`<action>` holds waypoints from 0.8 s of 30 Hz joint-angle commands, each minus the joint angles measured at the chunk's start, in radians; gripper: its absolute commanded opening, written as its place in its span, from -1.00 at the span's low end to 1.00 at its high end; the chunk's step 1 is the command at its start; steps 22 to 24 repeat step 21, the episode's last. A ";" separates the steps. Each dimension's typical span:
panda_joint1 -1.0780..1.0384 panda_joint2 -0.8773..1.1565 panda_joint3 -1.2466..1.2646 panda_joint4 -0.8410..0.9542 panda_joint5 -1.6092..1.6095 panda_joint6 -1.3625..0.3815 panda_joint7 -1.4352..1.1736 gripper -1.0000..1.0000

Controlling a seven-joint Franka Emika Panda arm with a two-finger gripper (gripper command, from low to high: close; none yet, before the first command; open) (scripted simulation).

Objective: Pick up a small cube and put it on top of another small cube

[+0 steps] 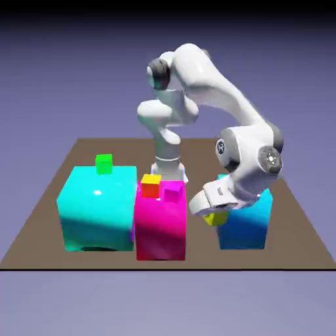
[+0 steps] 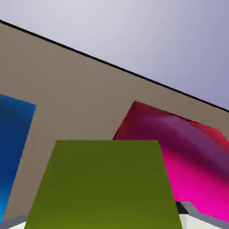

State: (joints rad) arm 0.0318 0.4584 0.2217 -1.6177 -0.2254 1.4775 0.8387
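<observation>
Fingers of the white hand point(image 1: 211, 211) pinch the tiny plain yellow cube point(image 1: 215, 218), holding it above the brown tabletop point(image 1: 39, 216) between the big magenta block point(image 1: 161, 226) and a blue block point(image 1: 246, 226). In the hand view, the yellow cube point(image 2: 103, 183) looms large at the bottom.

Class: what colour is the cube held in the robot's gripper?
Yellow cube, olive in shade; hand view shows it best.

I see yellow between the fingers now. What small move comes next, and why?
Probably lift a little. The gripper is shut on the yellow cube, low beside the blue block; the hand view shows it filling the jaws. The red-fronted cube sits higher, atop the magenta block.
</observation>
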 commanded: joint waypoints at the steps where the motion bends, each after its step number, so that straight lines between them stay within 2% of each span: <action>1: -0.010 -0.036 -0.028 -0.023 0.024 -0.005 0.003 -1.00; 12: -0.105 -0.388 -0.295 -0.249 0.278 -0.055 0.036 -1.00; 18: -0.101 -0.415 -0.292 -0.449 0.279 0.119 0.034 -1.00; 19: -0.101 -0.415 -0.292 -0.449 0.279 0.119 0.034 1.00; 24: -0.102 -0.410 -0.292 -0.413 0.279 0.088 0.034 1.00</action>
